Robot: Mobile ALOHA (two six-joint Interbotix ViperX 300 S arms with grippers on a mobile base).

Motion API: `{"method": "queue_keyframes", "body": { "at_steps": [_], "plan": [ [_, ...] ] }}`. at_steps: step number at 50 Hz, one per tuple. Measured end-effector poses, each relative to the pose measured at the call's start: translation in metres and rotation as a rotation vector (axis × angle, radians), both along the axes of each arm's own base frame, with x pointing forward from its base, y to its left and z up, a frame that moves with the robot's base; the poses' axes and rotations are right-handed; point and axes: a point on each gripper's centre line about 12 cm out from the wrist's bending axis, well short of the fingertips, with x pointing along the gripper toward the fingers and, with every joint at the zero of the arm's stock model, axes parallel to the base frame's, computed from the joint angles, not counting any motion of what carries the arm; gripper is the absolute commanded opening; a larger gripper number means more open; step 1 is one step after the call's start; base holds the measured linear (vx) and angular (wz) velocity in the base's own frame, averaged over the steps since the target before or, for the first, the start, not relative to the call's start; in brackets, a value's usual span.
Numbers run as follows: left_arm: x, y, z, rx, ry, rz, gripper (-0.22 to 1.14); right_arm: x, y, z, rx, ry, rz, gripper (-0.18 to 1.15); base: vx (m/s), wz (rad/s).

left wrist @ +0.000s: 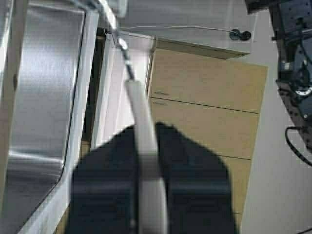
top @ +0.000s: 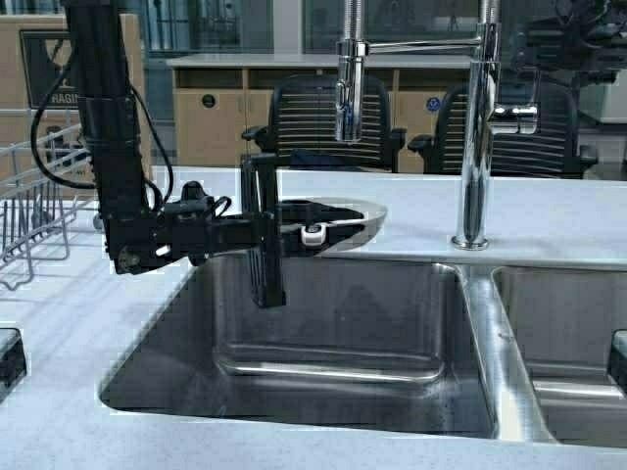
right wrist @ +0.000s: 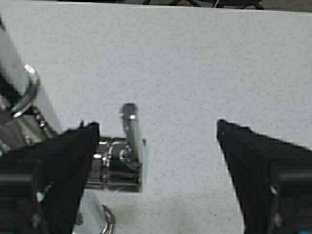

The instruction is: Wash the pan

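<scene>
My left gripper (top: 266, 235) is shut on the short white handle (top: 313, 233) of the pan (top: 345, 217). It holds the pan about level over the back edge of the left sink basin (top: 333, 333), below the spray head (top: 348, 93). In the left wrist view the fingers (left wrist: 102, 180) clamp the white handle (left wrist: 146, 156). In the right wrist view my right gripper (right wrist: 157, 127) is open, its fingers on either side of the chrome faucet lever (right wrist: 130, 134) without touching it. The lever also shows in the high view (top: 514, 117).
The tall chrome faucet (top: 475, 147) stands between the two basins; the right basin (top: 568, 343) lies beside it. A wire dish rack (top: 39, 196) sits on the counter at the left. Office chairs (top: 323, 122) and cabinets stand behind the counter.
</scene>
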Motion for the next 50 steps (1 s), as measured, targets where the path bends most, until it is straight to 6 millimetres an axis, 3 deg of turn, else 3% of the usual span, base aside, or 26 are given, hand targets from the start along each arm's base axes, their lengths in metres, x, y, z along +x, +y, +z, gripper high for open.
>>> {"method": "queue_keyframes", "body": {
  "at_steps": [12, 35, 50],
  "plan": [
    [-0.003, -0.009, 0.002, -0.007, -0.011, -0.026, 0.02, 0.014, -0.020, -0.010, 0.008, 0.007, -0.045, 1.03, 0.00, 0.00],
    [-0.006, -0.013, 0.001, -0.008, -0.011, -0.035, 0.02, 0.012, -0.047, -0.012, 0.110, 0.002, -0.162, 1.03, 0.00, 0.00],
    [-0.007, -0.012, -0.004, -0.001, -0.002, -0.037, 0.02, 0.011, -0.051, -0.008, 0.168, -0.012, -0.196, 1.03, 0.00, 0.00]
  ]
}}
